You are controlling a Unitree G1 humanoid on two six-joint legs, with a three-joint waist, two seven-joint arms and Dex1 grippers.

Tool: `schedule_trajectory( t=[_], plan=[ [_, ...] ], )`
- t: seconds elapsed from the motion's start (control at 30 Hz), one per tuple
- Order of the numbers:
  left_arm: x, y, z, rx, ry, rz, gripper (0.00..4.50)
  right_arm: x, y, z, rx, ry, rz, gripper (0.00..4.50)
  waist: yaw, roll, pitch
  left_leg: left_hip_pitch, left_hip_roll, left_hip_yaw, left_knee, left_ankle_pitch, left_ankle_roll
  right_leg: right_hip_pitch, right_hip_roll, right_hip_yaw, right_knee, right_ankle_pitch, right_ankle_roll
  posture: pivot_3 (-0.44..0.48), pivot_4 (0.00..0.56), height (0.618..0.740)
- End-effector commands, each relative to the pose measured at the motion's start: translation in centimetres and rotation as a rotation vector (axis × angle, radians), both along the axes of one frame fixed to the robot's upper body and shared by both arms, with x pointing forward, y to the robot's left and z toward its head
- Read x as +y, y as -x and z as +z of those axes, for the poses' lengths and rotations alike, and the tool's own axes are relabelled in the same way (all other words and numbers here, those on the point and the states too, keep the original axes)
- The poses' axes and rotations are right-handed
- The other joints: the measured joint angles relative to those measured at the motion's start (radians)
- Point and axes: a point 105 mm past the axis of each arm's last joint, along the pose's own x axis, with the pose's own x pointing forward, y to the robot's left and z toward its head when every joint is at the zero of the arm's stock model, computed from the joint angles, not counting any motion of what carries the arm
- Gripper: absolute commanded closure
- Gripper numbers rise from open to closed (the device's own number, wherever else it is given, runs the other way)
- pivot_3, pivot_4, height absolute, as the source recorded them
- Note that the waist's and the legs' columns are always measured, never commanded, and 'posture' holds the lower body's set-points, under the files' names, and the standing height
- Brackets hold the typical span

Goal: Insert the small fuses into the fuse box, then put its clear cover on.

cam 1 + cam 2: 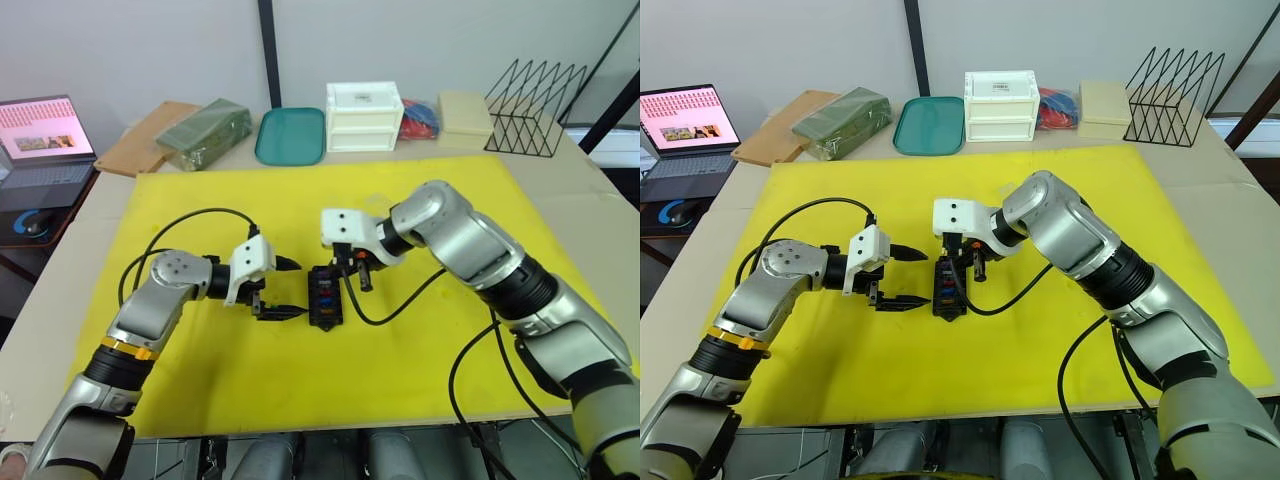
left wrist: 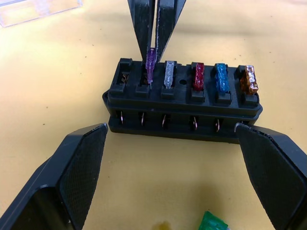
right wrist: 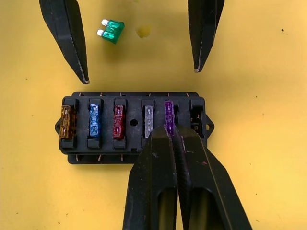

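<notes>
The right gripper point(image 3: 172, 136) is pinched narrow on a purple fuse point(image 3: 168, 116), held just above a slot of the fuse box point(image 3: 134, 127). The left gripper point(image 1: 283, 289) is spread wide, empty, its tips just left of the box at the centre of the head views.

Both work over a yellow mat point(image 1: 400, 360) on a pale table point(image 1: 50, 300). Along the upper edge sit a teal tray point(image 1: 290, 135), a white drawer box point(image 1: 364, 116), a wire rack point(image 1: 535, 93), and a laptop point(image 1: 40, 140) at upper left.

Only a corner of the clear cover point(image 2: 33, 10) shows, cut off at the upper left of the left wrist view.

The box is black; orange, blue, red and clear fuses sit in a row beside the purple one, the end slot empty. A green fuse point(image 3: 111, 30) lies loose on the mat near a faint yellow one point(image 3: 142, 31), hard to make out.
</notes>
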Motion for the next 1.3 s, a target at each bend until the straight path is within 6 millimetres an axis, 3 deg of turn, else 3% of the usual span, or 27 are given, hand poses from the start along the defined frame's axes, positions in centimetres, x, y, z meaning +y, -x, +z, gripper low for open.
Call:
schedule_trajectory(
  t=[0.03,1.3],
  plan=[
    [-0.2,0.1,1.2,-0.044,0.020,-0.017,0.03,0.3,-0.2,1.9,-0.053,-0.025,0.011,4.50,0.000,0.000,0.000,0.000,0.000,0.000,0.000,0.000,0.000,0.000,0.000,0.000,0.000,0.000,0.000,0.000,0.150,0.740],
    [-0.3,0.1,0.9,-0.043,0.020,-0.008,0.03,0.0,0.1,-0.5,-0.003,0.051,0.019,4.50,0.000,0.000,0.000,0.000,0.000,0.000,0.000,0.000,0.000,0.000,0.000,0.000,0.000,0.000,0.000,0.000,0.150,0.740]
  ],
)
